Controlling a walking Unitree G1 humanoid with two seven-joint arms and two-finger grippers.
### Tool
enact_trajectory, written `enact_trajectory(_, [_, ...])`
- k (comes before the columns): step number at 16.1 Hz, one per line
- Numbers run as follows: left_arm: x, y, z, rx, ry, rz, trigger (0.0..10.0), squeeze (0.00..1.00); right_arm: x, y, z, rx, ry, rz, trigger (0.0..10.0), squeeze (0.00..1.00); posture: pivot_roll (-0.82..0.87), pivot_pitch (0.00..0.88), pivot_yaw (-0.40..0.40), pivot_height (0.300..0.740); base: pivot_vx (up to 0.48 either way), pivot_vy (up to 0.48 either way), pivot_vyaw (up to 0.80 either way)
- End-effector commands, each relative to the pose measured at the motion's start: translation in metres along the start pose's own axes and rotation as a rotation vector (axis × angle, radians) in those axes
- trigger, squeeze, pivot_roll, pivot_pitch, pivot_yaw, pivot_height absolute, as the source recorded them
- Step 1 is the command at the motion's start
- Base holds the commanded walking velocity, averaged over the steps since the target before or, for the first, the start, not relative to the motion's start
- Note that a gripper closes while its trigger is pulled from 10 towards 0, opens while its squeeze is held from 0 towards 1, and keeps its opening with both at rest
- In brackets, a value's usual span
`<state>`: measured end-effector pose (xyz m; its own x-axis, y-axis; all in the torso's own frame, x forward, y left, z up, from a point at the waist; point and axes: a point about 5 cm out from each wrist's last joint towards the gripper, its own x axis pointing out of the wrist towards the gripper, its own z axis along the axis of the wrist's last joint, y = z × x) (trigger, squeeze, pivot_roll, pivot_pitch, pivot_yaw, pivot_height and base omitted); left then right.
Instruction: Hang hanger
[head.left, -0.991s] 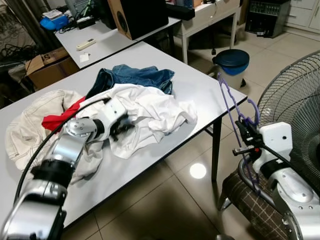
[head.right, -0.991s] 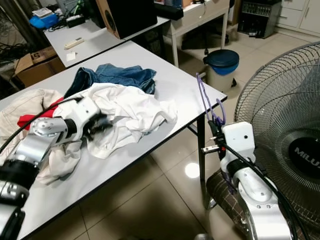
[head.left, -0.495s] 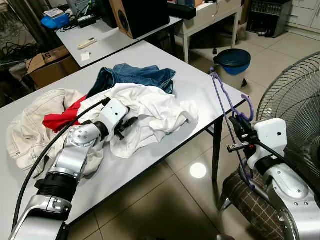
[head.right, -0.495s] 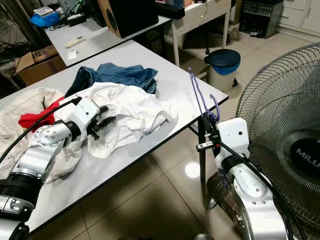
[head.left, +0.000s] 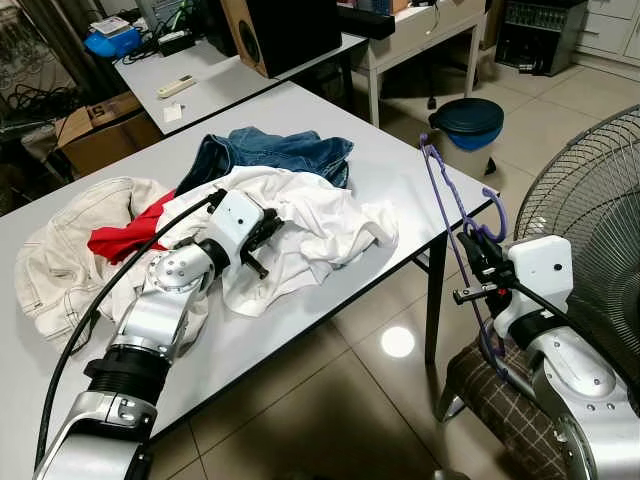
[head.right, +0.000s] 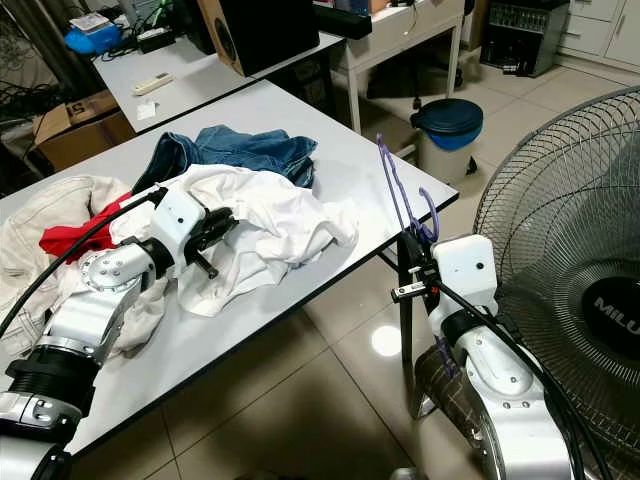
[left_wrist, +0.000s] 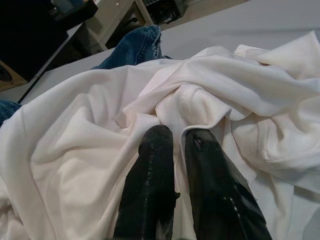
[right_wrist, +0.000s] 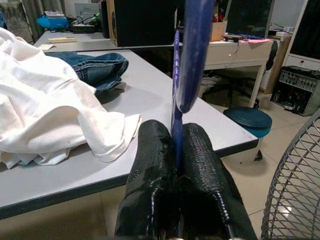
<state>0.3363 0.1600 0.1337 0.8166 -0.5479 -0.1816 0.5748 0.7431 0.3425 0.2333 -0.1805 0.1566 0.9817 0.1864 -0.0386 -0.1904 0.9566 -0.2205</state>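
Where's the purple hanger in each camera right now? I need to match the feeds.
Left eye: purple hanger stands off the table's right corner, clamped in the right gripper.
Right eye: same hanger, right of centre, at that table corner.
Left wrist: not in it.
Right wrist: hanger rises from between the fingers.
Shared landmark: the white garment.
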Motion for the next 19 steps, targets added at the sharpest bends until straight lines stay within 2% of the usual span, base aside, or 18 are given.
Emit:
enact_trajectory(1, [-0.005,0.006,-0.002,0.000,0.003,0.029,0.0,0.00,0.002,0.005,0.005,0.010,-0.026,0.021,10.0,0.00,-0.12,0.000,0.228,0.740,0.000,0.000,0.00])
enact_trajectory(4, [-0.006,0.010,-0.002,0.007,0.007,0.053,0.0,0.00,0.002,0.005,0.004,0.011,-0.024,0.019,10.0,0.00,-0.12,0.000,0.228,0.740,0.000,0.000,0.00])
enact_trajectory(7, [-0.006,0.026,0.005,0.024,-0.005,0.091,0.0,0.00,0.002,0.004,0.004,0.010,-0.023,0.017,10.0,0.00,-0.12,0.000,0.226,0.740,0.000,0.000,0.00])
enact_trajectory(8, [-0.007,0.037,0.015,0.035,-0.033,0.119,0.0,0.00,0.002,0.004,0.004,0.011,-0.024,0.016,10.0,0.00,-0.12,0.000,0.225,0.740,0.000,0.000,0.00])
enact_trajectory(9, [-0.006,0.052,0.034,0.045,-0.090,0.148,0.0,0.00,0.003,0.003,0.004,0.010,-0.026,0.017,10.0,0.00,-0.11,0.000,0.220,0.740,0.000,0.000,0.00])
enact_trajectory(10, [-0.005,0.058,0.042,0.050,-0.112,0.161,0.0,0.00,0.003,0.003,0.004,0.010,-0.026,0.018,10.0,0.00,-0.11,0.000,0.218,0.740,0.000,0.000,0.00])
enact_trajectory(13, [0.004,0.088,0.091,0.115,-0.212,0.246,0.0,0.00,0.004,0.003,0.005,0.008,-0.029,0.023,10.0,0.00,-0.11,0.000,0.218,0.740,0.000,0.000,0.00])
enact_trajectory(15, [0.009,0.102,0.115,0.160,-0.239,0.282,0.0,0.00,0.004,0.004,0.005,0.007,-0.031,0.025,10.0,0.00,-0.12,0.000,0.226,0.740,0.000,0.000,0.00])
enact_trajectory(17, [0.011,0.108,0.118,0.203,-0.206,0.288,0.0,0.00,0.003,0.005,0.005,0.007,-0.033,0.022,10.0,0.00,-0.13,0.000,0.240,0.740,0.000,0.000,0.00])
enact_trajectory(19, [0.015,0.107,0.104,0.223,-0.127,0.274,0.0,0.00,0.001,0.007,0.006,0.009,-0.043,0.041,10.0,0.00,-0.13,0.000,0.243,0.740,0.000,0.000,0.00])
